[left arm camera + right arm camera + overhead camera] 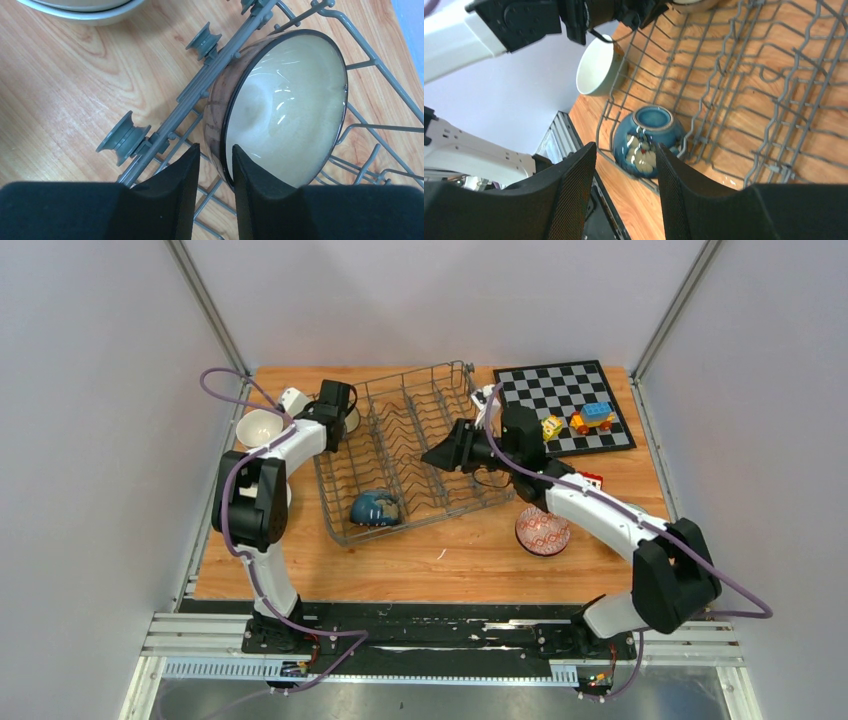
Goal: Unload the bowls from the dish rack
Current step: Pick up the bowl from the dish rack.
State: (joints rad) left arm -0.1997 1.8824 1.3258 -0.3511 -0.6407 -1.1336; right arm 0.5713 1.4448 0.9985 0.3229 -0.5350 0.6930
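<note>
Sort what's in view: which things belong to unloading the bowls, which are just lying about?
Job: dish rack, blue bowl and brown bowl inside it; white bowl and red patterned bowl on the table, likely already unloaded.
Lying about: chessboard, toy blocks on it.

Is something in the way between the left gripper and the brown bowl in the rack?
Nothing visible is. The left gripper straddles the rim of the brown bowl, one finger inside and one outside. A grey rail of the dish rack runs close beside the outer finger.

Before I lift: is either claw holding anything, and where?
Left claw straddles the rim of the brown bowl; grip cannot be told. Right claw holds nothing.
</note>
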